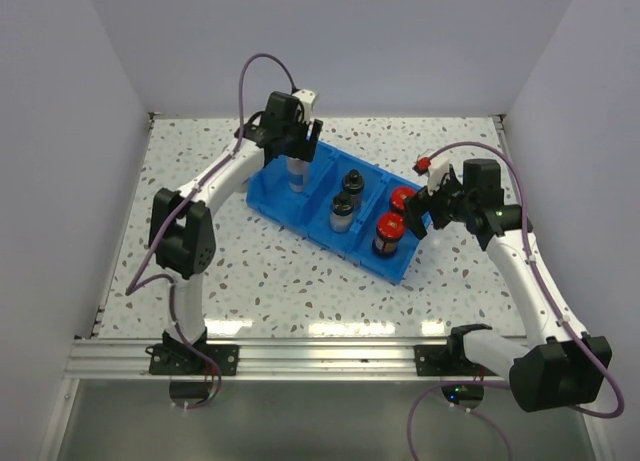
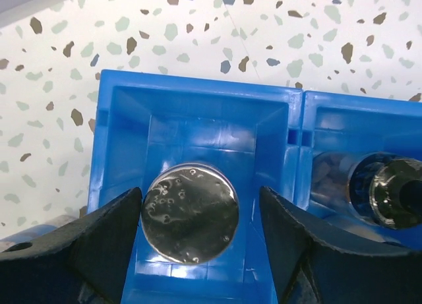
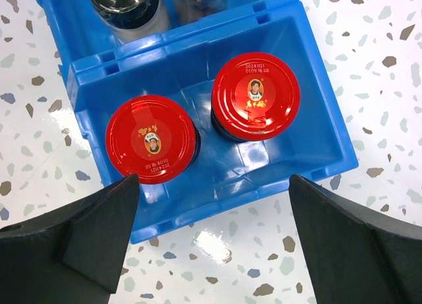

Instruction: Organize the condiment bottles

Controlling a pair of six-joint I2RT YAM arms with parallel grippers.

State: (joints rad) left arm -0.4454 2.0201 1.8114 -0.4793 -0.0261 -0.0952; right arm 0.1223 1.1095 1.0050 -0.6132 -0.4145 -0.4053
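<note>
A blue bin point(image 1: 300, 213) holds five of the condiment bottles. In its left compartment stands a clear jar with a silver lid point(image 2: 191, 213). My left gripper point(image 2: 201, 241) hangs over it, the left finger point(image 2: 109, 235) close against the lid and the right finger point(image 2: 293, 235) a clear gap away. Two black-topped jars point(image 1: 351, 184) point(image 1: 342, 213) stand in the middle compartment. Two dark jars with red caps point(image 3: 151, 148) point(image 3: 256, 96) stand in the right one. Beside that compartment's outer wall my right gripper point(image 3: 214, 241) is wide open over bare table, holding nothing.
The bin sits slantwise on a speckled white table point(image 1: 200, 181) enclosed by pale walls at the left, back and right. A metal rail point(image 1: 320, 359) with both arm bases runs along the near edge. The left arm's elbow point(image 1: 182, 231) rises left of the bin.
</note>
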